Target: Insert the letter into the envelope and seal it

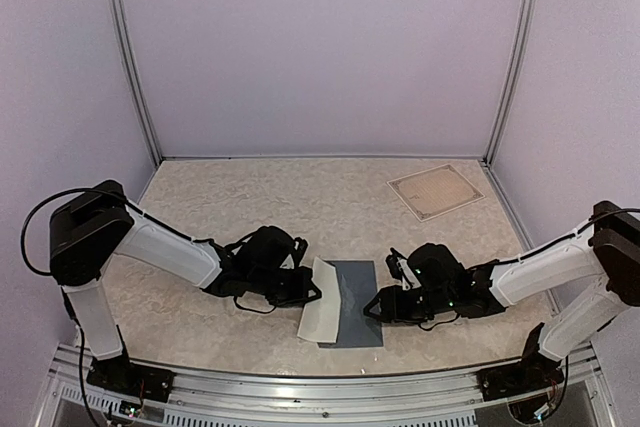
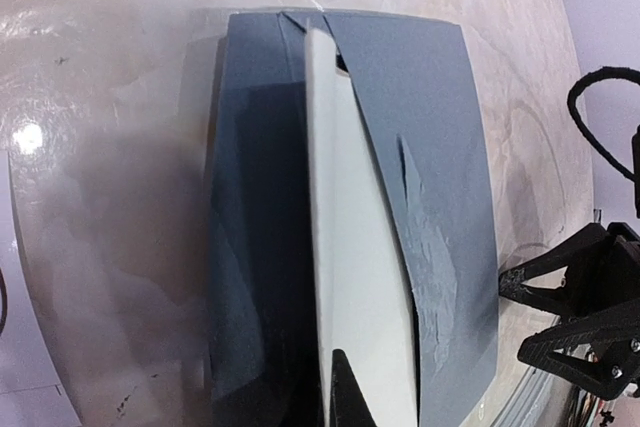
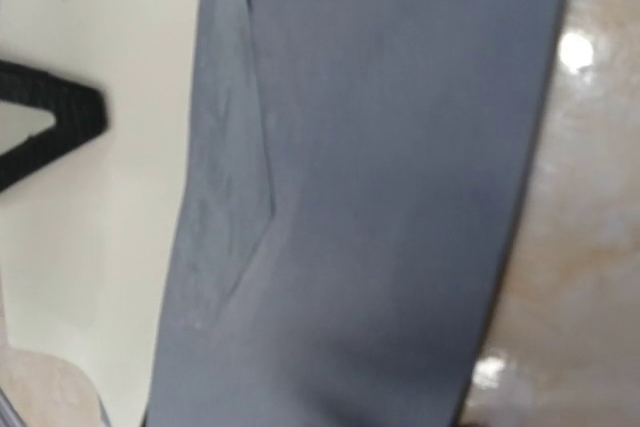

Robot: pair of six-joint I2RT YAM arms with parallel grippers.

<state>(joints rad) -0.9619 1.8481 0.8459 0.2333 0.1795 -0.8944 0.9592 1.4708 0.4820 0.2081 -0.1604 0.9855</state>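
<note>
L pincer (image 1: pixel 305 285) clamped shut on letter (image 1: pixel 322 309), raised at its left edge. Letter leans over envelope (image 1: pixel 358 309), flat on table (image 1: pixel 300 197) btwn arms. R pincer (image 1: pixel 381 304) jaws apart at envelope's right edge.

Pale lilac walls (image 1: pixel 320 47) close the space on three sides, with thin metal posts (image 1: pixel 131 57) standing in the two far corners. The table (image 1: pixel 300 197) has a beige, marbled top with a slight gloss, and bright spots of light (image 2: pixel 28 137) glare on it. A square tan mat (image 1: pixel 436 190) with a darker border lies flat near the far right corner. A silver metal rail (image 1: pixel 330 392) runs along the near edge.
</note>
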